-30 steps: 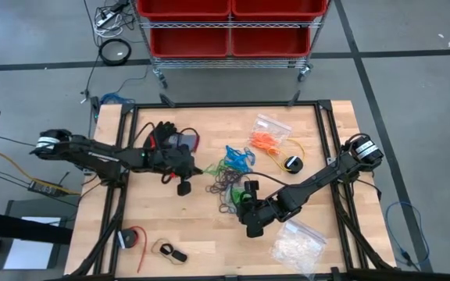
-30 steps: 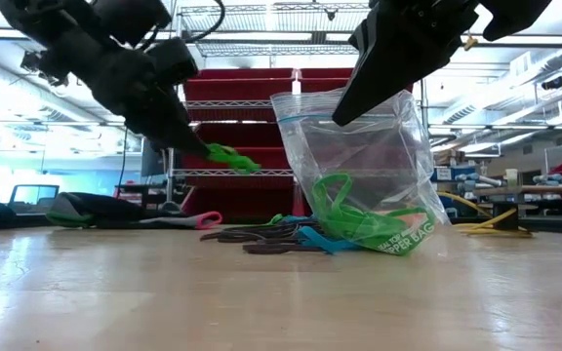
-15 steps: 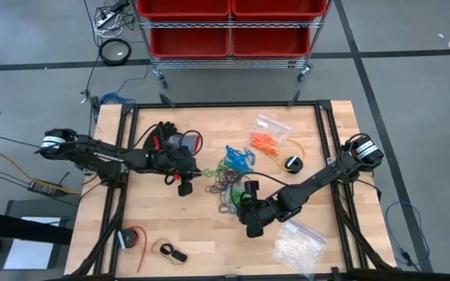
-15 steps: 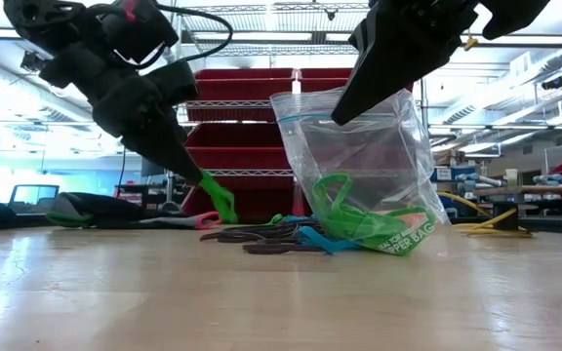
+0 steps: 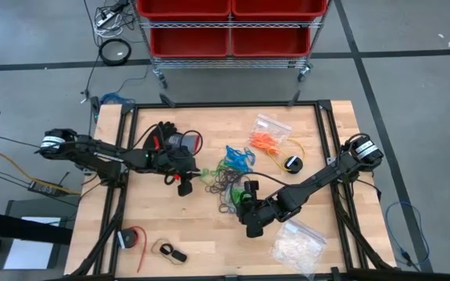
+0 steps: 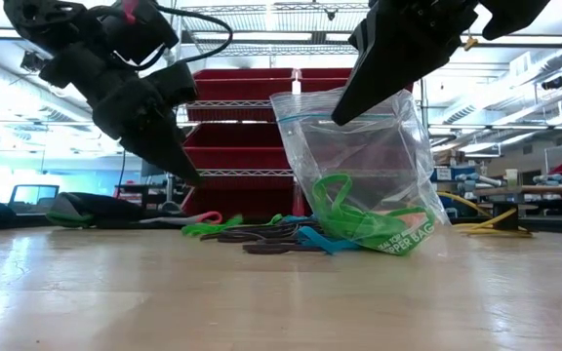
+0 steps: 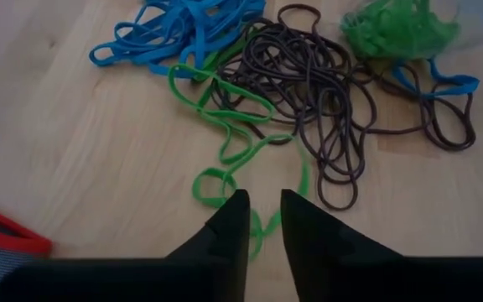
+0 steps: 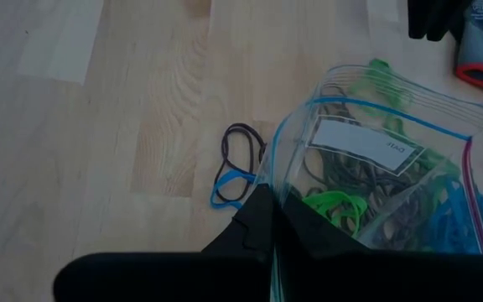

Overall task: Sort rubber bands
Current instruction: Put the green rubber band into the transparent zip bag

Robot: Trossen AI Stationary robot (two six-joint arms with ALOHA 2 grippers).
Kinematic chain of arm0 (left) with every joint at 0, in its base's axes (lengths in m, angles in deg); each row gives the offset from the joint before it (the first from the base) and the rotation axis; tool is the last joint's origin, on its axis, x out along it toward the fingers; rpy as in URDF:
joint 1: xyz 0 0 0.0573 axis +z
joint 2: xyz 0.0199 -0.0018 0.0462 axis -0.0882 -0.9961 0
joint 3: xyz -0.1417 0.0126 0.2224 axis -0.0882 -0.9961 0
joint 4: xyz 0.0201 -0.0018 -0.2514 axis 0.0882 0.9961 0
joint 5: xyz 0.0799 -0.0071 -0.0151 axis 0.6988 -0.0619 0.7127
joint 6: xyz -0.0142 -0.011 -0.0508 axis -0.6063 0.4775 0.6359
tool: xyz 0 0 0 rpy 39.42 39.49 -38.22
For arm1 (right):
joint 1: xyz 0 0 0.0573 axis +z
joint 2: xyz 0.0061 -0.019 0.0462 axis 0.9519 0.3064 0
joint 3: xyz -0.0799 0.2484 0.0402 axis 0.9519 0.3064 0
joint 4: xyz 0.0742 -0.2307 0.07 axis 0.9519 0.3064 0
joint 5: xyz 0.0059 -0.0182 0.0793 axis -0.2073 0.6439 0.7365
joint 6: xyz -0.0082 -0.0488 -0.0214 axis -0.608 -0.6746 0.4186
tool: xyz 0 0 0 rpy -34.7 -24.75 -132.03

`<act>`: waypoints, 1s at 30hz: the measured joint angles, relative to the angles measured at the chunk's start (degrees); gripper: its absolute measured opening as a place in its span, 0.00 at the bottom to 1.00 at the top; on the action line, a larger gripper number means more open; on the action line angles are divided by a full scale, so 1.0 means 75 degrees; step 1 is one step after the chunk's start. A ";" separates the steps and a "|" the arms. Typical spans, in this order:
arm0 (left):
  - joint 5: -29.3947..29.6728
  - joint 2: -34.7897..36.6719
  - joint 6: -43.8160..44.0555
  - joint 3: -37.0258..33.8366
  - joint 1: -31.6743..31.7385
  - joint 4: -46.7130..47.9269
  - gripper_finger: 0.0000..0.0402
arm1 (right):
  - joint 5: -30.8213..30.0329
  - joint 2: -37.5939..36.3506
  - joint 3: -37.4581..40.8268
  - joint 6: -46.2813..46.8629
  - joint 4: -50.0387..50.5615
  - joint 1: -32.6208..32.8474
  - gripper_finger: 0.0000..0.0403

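A wooden table seen from above, with two dark robot arms reaching in from either side. The left gripper (image 7: 260, 220) hovers low over the middle of the table at the left edge of the loose pile of rubber bands (image 5: 226, 173), its fingers a narrow gap apart and gripping nothing. Just ahead of its tips a loose green band (image 7: 225, 164) lies flat on the wood, a long wavy strand that runs away from the fingers toward the tangle of dark bands (image 7: 309, 92) and blue bands (image 7: 179, 33) beyond. The strand's long axis is roughly in line with the gripper's reach, so closing across it looks possible with only a small drop. The right gripper (image 8: 268, 220), nearer the front and to the right of the pile, is clamped on the rim of a clear zip bag (image 6: 359, 166) and holds it upright, with green bands already gathered at its bottom. The left arm is clearly the nearer one to the loose green strand; the bag stands to its right.
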 joint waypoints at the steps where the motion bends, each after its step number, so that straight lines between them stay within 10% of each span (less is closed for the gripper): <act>1: 0.0003 0.0000 0.0000 0.0000 0.0000 0.0000 0.17 | 0.0003 0.0000 -0.0003 0.0000 0.0000 0.0000 0.00; 17: 0.0347 -0.1937 -0.0177 0.0026 0.0462 -0.0742 0.13 | 0.0000 0.0000 0.0000 -0.0047 -0.0052 0.0000 0.00; 30: 0.0316 -0.0980 -0.0242 0.0328 0.0603 -0.0160 0.01 | 0.0003 0.0000 0.0000 -0.0052 -0.0052 -0.0009 0.00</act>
